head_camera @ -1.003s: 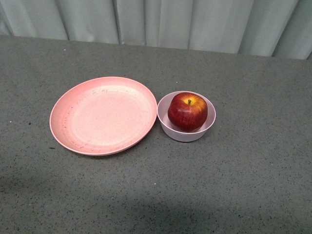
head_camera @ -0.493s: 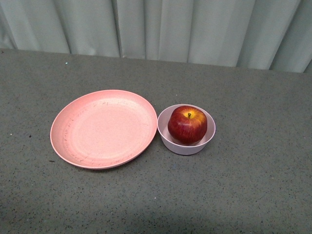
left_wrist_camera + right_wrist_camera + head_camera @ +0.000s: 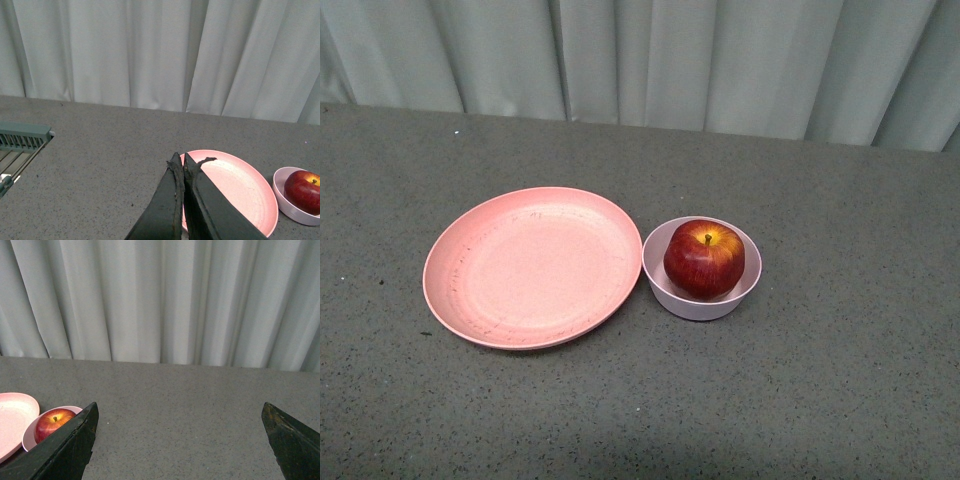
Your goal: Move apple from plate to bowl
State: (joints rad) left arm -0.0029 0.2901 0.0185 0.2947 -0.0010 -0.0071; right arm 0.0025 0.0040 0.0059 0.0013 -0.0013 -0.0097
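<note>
Front view | glossy dark-red apple [image 3: 704, 259] stem-up in bowl [image 3: 658, 282] | left gripper [image 3: 180, 161] pressed together | right gripper [image 3: 180, 412] spread

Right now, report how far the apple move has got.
Done: the apple sits in the bowl, stem up, and the plate beside it holds nothing. In hand: nothing; the left gripper is shut and empty above the table, the right gripper is open wide, clear of the bowl, and neither arm shows in the front view. Left: nothing visible; the move looks complete.
</note>
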